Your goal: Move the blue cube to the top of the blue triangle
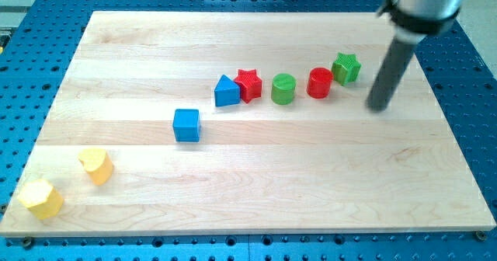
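Observation:
The blue cube (186, 125) sits left of the board's middle. The blue triangle (226, 91) lies up and to the right of it, touching a red star (248, 84) on its right side. My tip (378, 106) is far to the right, just below and right of the green star (346, 67), well away from the blue cube.
A green cylinder (283, 88) and a red cylinder (319, 83) stand in the row between the red star and the green star. Two yellow blocks (96, 165) (41, 198) lie at the bottom left corner of the wooden board (256, 191).

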You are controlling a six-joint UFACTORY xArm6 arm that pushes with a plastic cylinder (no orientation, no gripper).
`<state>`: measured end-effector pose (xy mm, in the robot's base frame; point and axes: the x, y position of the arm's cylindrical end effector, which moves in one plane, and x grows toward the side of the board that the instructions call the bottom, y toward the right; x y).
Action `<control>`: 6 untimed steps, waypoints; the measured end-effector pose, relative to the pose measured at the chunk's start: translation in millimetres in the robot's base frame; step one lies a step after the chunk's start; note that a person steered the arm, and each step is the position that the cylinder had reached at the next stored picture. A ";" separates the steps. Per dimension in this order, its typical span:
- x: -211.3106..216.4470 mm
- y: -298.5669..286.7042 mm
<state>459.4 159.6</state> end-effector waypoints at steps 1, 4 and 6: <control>20.3 -125.2; -4.0 -209.7; -18.9 -197.8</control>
<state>440.5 -38.2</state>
